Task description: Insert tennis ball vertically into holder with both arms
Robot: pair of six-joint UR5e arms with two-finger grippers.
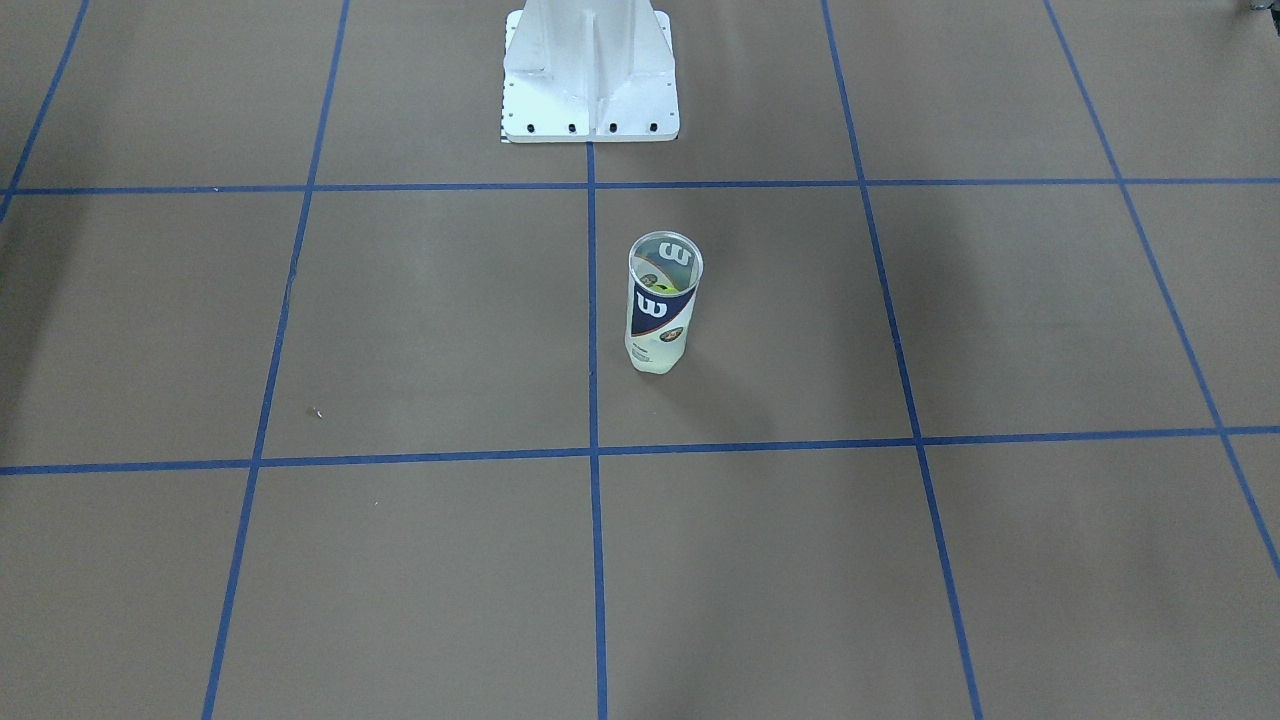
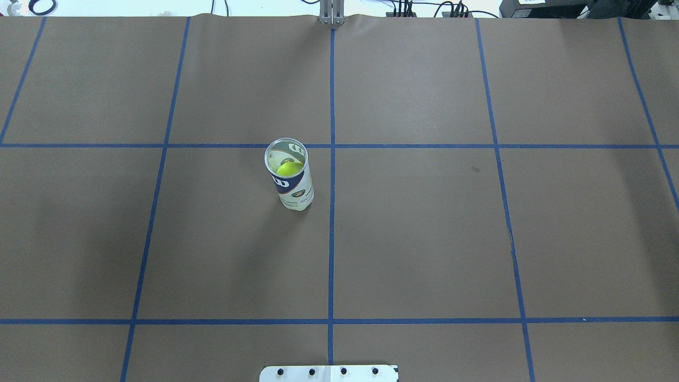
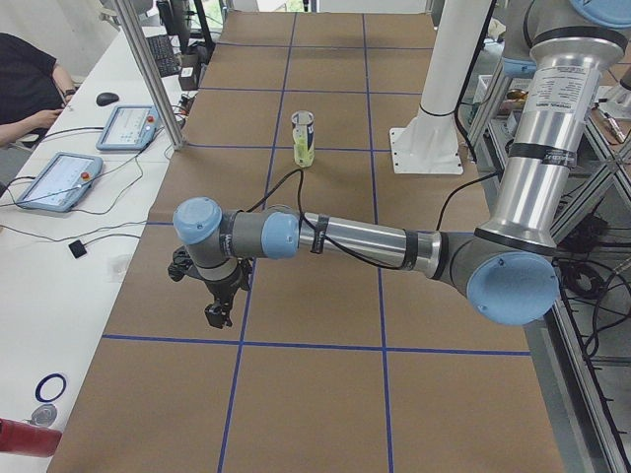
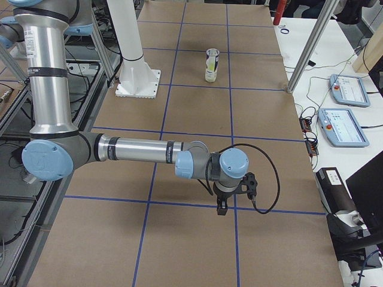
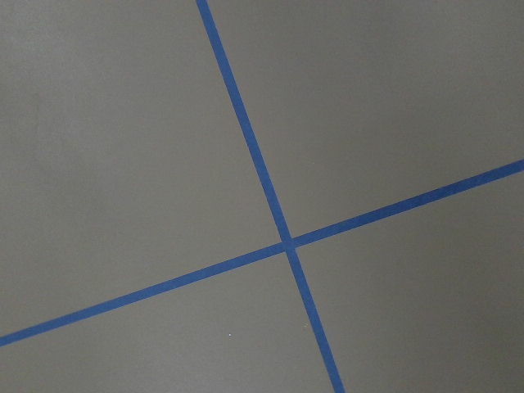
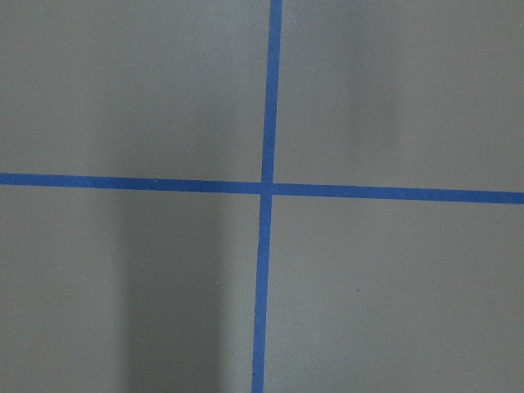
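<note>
The holder [image 1: 660,310] [image 2: 290,180] stands upright near the table's middle, a clear can with a navy and white label. A yellow-green tennis ball [image 2: 289,169] [image 1: 668,287] sits inside it, seen through the open top. In the side views the holder [image 3: 304,138] [image 4: 212,64] is far from both arms. My left gripper [image 3: 219,310] hangs well above the table's left end, and my right gripper [image 4: 222,207] hangs well above the right end. Whether either is open or shut, I cannot tell. Both wrist views show only brown paper with crossing blue tape.
The white pedestal base [image 1: 590,90] [image 2: 329,373] stands behind the holder on the robot's side. Tablets [image 3: 59,179] [image 4: 344,125] and cables lie on white side tables beyond metal posts [image 3: 148,74]. A person [image 3: 25,84] sits at the left end.
</note>
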